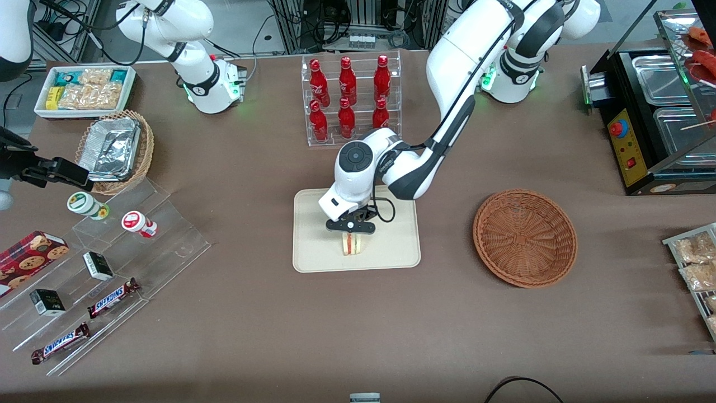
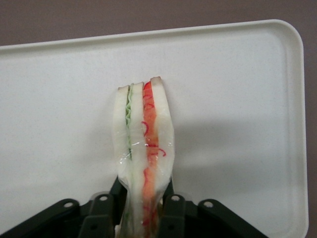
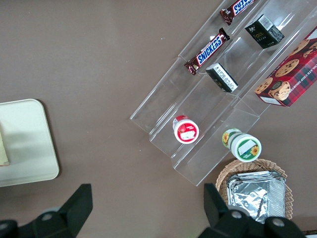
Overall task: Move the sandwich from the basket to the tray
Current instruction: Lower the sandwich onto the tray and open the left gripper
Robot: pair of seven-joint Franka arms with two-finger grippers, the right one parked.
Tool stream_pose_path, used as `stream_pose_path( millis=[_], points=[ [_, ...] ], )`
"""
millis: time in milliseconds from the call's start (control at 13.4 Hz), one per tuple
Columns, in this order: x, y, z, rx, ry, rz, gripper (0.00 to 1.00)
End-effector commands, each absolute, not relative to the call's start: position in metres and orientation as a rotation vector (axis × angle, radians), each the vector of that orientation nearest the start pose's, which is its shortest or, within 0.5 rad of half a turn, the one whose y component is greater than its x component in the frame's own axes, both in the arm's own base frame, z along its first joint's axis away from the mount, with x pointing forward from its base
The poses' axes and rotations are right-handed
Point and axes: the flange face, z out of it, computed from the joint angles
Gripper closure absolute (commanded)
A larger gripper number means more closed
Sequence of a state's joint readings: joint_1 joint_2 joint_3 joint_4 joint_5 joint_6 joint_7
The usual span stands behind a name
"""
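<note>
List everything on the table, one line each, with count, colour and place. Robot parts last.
sandwich: 1, white bread with red and green filling, on the tray, held by the gripper
tray: 1, cream, table middle
basket: 1, reddish-brown wicker, toward the working arm's end
bottle rack: 1, clear, six red bottles, farther from the front camera than the tray
foil trays: silver stack, in a tan wicker basket, toward the parked arm's end
Snickers bars: 2, brown, on clear stepped shelves
cookie box: 1, red, beside the shelves
gripper: 1, black, over the tray, shut on the sandwich
</note>
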State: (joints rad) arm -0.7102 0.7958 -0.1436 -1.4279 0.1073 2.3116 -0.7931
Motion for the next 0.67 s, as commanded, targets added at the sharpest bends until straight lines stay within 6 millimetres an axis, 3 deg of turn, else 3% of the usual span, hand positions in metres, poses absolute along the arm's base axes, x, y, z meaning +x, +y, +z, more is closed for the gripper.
stream_pose_path(
  millis=[0,149,299,597],
  points=[
    [0.506,-0.544,0.244,-3.209,0.121,-0.138,0.00],
    [0.512,-0.540,0.264,-3.217,0.100,-0.156,0.00],
    [0.515,-0.536,0.297,-3.226,0.035,-0.177,0.00],
    [0.547,-0.492,0.366,-3.222,-0.183,-0.220,0.00]
  ],
)
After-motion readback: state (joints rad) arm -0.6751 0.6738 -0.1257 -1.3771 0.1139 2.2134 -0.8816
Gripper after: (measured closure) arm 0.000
